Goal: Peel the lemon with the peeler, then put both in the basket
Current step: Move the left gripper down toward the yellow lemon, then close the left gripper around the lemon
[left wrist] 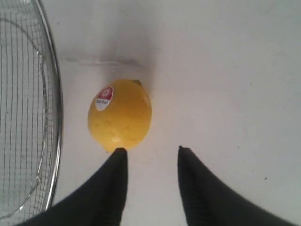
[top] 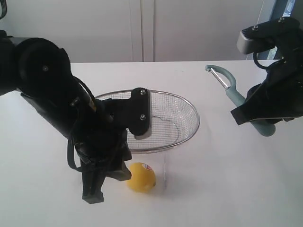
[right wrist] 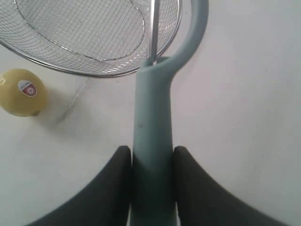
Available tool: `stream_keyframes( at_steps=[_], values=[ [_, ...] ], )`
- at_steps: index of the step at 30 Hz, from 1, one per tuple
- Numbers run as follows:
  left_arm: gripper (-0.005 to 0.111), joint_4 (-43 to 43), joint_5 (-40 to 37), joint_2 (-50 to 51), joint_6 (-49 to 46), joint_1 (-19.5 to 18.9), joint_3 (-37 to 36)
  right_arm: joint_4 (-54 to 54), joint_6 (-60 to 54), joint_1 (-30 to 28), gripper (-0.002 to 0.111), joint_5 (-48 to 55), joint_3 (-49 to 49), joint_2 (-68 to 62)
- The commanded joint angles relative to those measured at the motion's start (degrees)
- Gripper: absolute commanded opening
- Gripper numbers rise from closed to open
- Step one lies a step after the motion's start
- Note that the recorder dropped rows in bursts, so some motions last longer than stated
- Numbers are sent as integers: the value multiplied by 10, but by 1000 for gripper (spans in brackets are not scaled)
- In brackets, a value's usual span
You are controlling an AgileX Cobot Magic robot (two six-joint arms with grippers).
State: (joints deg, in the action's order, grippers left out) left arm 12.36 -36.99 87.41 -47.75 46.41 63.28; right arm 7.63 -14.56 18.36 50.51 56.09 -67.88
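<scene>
Since the lemon (top: pixel 140 177) sits on the table (top: pixel 227 189) at six o'clock of the basket (top: pixel 198 122), just off its rim, my left gripper (left wrist: pixel 150 149) is the nearer one. In the exterior view the fruit lies at three o'clock of it, close by. Those fingers (left wrist: pixel 115 179) stand apart with nothing between them. The left wrist view shows what the arm hides elsewhere: the lemon is off the gap, at one fingertip, its slightly longer axis roughly along my reach. I judge a sideways shift comes first. My right gripper (right wrist: pixel 151 149) clamps the peeler (right wrist: pixel 153 103) by its handle, at two o'clock of the lemon, well apart.
</scene>
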Motion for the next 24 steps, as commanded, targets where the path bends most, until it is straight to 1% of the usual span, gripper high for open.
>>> stream_keyframes(
  at_steps=[1,3,6,9,13,18,24],
  values=[
    [68,3,18,1,-62,31,4,0,-7,-4,0,-5,-2,4],
    [72,3,23,3,-82,43,4,1,-7,-4,0,-5,-2,4],
    [72,3,31,23,-87,52,4,2,-7,-4,0,-5,-2,4],
    [72,-2,43,45,-97,52,4,2,-7,-4,0,-3,-2,4],
    [72,-27,89,70,-97,52,4,2,-7,-4,0,0,-2,4],
    [72,-59,95,87,-97,52,4,5,-7,-4,0,-1,-2,4],
    [72,-64,123,109,-97,52,4,5,-7,-4,0,2,-2,4]
  ],
)
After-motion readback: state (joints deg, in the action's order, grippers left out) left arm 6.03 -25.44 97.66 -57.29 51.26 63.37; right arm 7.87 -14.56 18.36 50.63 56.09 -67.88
